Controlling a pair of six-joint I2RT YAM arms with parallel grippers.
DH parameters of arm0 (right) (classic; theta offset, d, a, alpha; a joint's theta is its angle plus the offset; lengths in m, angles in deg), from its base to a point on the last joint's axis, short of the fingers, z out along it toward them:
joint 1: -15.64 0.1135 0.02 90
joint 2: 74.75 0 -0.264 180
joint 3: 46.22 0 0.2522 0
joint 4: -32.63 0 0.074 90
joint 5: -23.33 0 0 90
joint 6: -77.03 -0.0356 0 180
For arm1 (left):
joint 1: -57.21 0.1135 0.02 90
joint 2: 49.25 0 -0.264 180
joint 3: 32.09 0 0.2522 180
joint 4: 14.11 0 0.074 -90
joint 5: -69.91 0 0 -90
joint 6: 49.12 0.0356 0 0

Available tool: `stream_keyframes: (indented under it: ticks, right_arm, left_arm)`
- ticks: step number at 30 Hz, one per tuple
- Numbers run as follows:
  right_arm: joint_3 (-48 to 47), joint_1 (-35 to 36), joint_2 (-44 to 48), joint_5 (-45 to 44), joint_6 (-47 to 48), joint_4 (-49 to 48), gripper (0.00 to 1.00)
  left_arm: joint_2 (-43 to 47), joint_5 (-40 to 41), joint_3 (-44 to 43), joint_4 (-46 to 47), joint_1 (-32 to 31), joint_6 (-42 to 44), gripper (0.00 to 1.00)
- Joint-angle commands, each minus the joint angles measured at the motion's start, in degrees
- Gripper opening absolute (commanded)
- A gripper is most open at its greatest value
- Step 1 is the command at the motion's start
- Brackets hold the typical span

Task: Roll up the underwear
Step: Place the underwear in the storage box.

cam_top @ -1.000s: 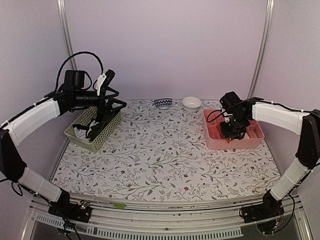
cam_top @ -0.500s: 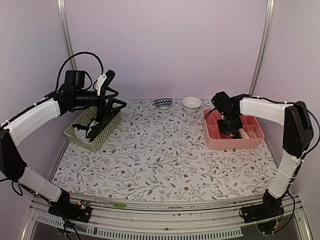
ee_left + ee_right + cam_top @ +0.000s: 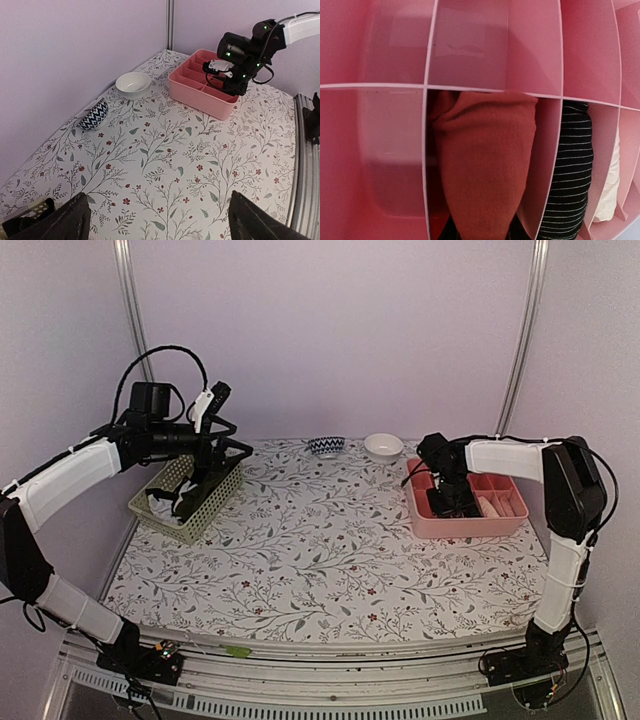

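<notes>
right tool (image 3: 453, 502) shifted left, pinching red-orange underwear (image 3: 485, 165).

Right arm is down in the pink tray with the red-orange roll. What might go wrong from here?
1. The red-orange roll fills its compartment of the pink tray wall to wall, and the right gripper pinches it; pulling out may drag it along or loosen it.
2. Little room shows beside the fingers, so opening may press the thin divider toward the striped black roll.
</notes>
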Motion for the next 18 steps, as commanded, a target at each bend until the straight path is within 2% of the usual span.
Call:
stream_keyframes:
  ticks: [1, 5, 12, 18]
  right_arm:
    - [1.65, -1.06, -1.5, 10.57, -1.06, -5.09, 0.0]
    - [4.47, -3.45, -1.81, 15.46, -1.17, -6.96, 0.0]
    - [3.48, -4.5, -0.01, 16.09, -0.45, -5.93, 0.33]
    - [-2.23, -4.59, 2.81, 13.52, 0.33, -1.99, 0.48]
  left_arm:
    - [0.14, -0.41, 1.18, 0.73, 0.35, 0.32, 0.96]
    - [-0.19, 0.08, 0.56, -0.46, 0.36, 1.13, 0.96]
    - [-0.33, 0.54, 0.18, -1.11, 0.48, 1.39, 0.96]
    - [-1.06, 1.87, -1.22, -1.44, 0.56, 1.01, 0.96]
